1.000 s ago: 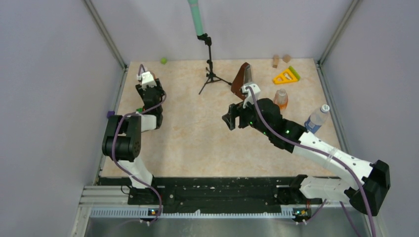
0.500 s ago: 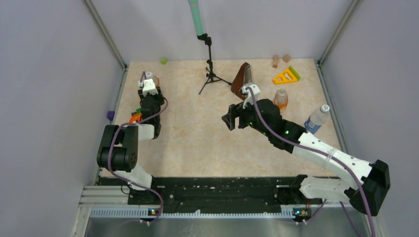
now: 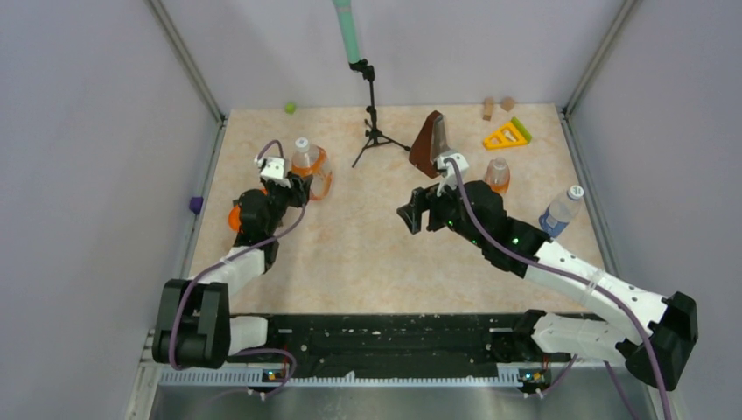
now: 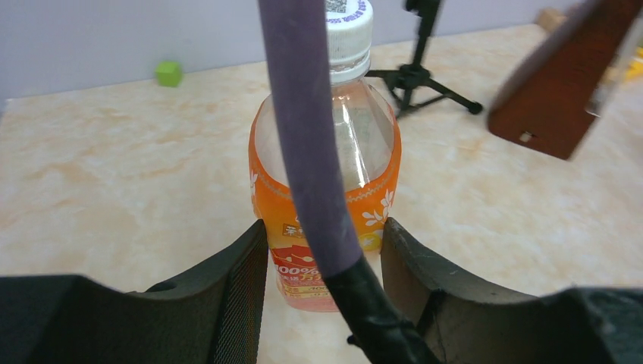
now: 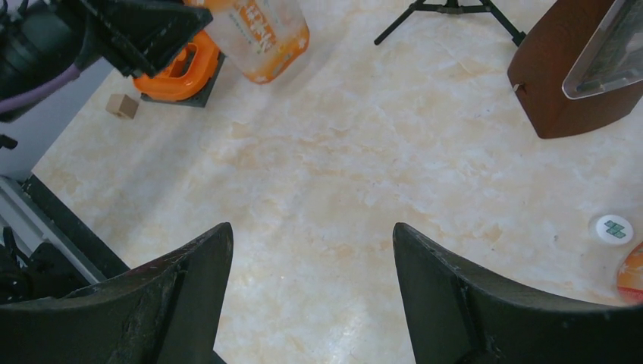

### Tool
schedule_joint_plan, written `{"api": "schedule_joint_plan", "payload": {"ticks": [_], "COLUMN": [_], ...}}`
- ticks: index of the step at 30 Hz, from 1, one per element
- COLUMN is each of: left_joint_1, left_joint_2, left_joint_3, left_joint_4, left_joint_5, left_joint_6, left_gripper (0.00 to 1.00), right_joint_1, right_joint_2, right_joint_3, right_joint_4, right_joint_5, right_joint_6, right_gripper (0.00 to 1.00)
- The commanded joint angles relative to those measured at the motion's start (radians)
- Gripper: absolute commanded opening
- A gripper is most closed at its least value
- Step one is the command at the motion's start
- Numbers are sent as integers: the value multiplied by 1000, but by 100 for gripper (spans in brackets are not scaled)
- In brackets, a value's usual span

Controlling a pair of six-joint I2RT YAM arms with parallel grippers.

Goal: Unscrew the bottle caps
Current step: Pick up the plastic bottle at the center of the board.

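My left gripper [image 3: 300, 182] [image 4: 322, 227] is shut on the lower body of the slim orange bottle [image 3: 313, 171] [image 4: 326, 174], one finger on each side. Its white cap [image 3: 302, 144] [image 4: 349, 30] is still on the neck. A purple cable crosses in front of it in the left wrist view. The squat orange bottle [image 3: 497, 175] stands uncapped by the metronome, and a loose white cap [image 5: 613, 227] lies on the table beside it. The clear blue-label bottle [image 3: 558, 213] stands capped [image 3: 575, 191] at the right. My right gripper [image 3: 409, 214] [image 5: 311, 231] hangs open over bare table.
The brown metronome [image 3: 429, 144] and a black tripod [image 3: 374, 131] stand at the back centre. A yellow triangle [image 3: 506, 136] and wooden blocks [image 3: 488, 108] lie at the back right, and a green cube [image 3: 289, 108] at the back left. An orange object [image 3: 236, 214] and a small wooden block [image 5: 121, 106] sit near the left edge.
My left gripper has closed on the slim orange bottle and carried it from the back left corner toward the middle. The right arm has barely shifted.
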Motion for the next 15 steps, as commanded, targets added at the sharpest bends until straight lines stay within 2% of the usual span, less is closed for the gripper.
{"api": "schedule_joint_plan", "payload": {"ticks": [1, 5, 9, 15], "left_joint_1": [-72, -145, -176, -195], "left_joint_2": [-121, -229, -364, -463], "left_joint_3": [-89, -155, -200, -220], "left_joint_4": [-8, -39, -93, -160], "left_joint_5": [119, 109, 167, 280], "left_joint_6": [-8, 11, -24, -38], "left_gripper": [12, 11, 11, 12], "right_joint_1": [13, 13, 13, 12], "right_joint_2": [-44, -56, -56, -35], "right_joint_3": [-8, -17, -18, -30], "right_joint_4": [9, 1, 14, 54], "right_joint_5": [43, 67, 74, 45], "right_joint_6": [17, 42, 83, 128], "right_gripper": [76, 76, 76, 75]}}
